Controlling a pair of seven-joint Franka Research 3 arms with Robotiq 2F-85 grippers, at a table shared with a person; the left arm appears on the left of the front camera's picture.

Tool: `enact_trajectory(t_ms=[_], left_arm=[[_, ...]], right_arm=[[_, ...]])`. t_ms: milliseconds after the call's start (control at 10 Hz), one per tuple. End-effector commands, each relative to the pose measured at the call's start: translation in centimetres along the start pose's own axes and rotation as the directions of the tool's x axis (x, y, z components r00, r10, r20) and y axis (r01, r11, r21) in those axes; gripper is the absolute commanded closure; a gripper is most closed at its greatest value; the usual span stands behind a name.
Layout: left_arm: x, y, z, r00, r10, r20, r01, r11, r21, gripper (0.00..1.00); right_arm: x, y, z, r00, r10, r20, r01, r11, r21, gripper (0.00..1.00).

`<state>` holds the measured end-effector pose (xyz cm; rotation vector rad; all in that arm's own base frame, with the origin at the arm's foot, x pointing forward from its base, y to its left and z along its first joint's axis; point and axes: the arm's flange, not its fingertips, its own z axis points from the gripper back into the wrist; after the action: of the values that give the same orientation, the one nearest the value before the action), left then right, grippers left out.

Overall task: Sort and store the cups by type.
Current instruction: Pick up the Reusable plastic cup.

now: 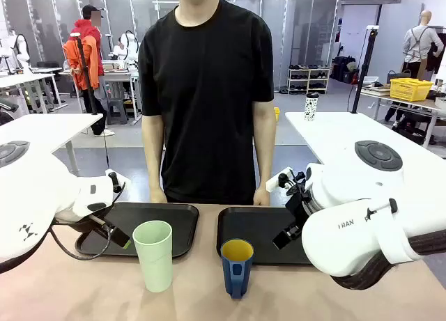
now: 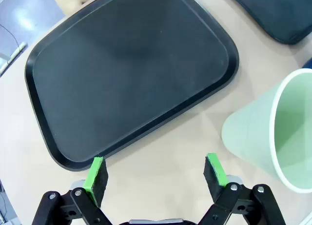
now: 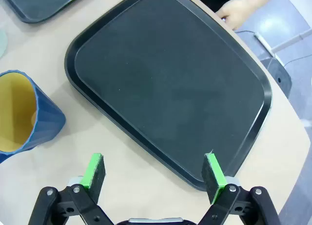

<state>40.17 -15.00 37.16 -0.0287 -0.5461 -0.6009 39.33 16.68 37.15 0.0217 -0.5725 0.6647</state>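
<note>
A tall pale mint-green tumbler (image 1: pixel 154 255) stands upright on the table in front of the left black tray (image 1: pixel 167 213); in the left wrist view the tumbler (image 2: pixel 273 132) sits at the right. A dark blue mug (image 1: pixel 237 267) with a yellow inside and a handle stands in front of the right black tray (image 1: pixel 268 220); in the right wrist view the mug (image 3: pixel 24 117) sits at the left. My left gripper (image 1: pixel 118 236) (image 2: pixel 156 173) hangs open left of the tumbler, holding nothing. My right gripper (image 1: pixel 287 232) (image 3: pixel 155 172) hangs open right of the mug, holding nothing.
A person in a black shirt stands at the far side, with a hand (image 1: pixel 158 195) behind the left tray and a hand (image 1: pixel 261 196) (image 3: pixel 239 10) behind the right tray. A small white spotted cup (image 1: pixel 311 106) stands on a distant table.
</note>
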Motion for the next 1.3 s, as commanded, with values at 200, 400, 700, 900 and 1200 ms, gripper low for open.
enact_trajectory(t_ms=[200, 400, 700, 900, 1200], left_arm=[[0.01, -0.02, 0.0, 1.0, 0.0, 0.0, 0.0, 1.0, 0.0, 0.0], [0.01, -0.02, 0.0, 1.0, 0.0, 0.0, 0.0, 1.0, 0.0, 0.0], [0.01, -0.02, 0.0, 1.0, 0.0, 0.0, 0.0, 1.0, 0.0, 0.0], [0.01, -0.02, 0.0, 1.0, 0.0, 0.0, 0.0, 1.0, 0.0, 0.0], [0.01, -0.02, 0.0, 1.0, 0.0, 0.0, 0.0, 1.0, 0.0, 0.0]], right_arm=[[0.0, 0.0, 0.0, 1.0, 0.0, 0.0, 0.0, 1.0, 0.0, 0.0], [0.0, 0.0, 0.0, 1.0, 0.0, 0.0, 0.0, 1.0, 0.0, 0.0], [0.0, 0.0, 0.0, 1.0, 0.0, 0.0, 0.0, 1.0, 0.0, 0.0], [0.0, 0.0, 0.0, 1.0, 0.0, 0.0, 0.0, 1.0, 0.0, 0.0], [0.0, 0.0, 0.0, 1.0, 0.0, 0.0, 0.0, 1.0, 0.0, 0.0]])
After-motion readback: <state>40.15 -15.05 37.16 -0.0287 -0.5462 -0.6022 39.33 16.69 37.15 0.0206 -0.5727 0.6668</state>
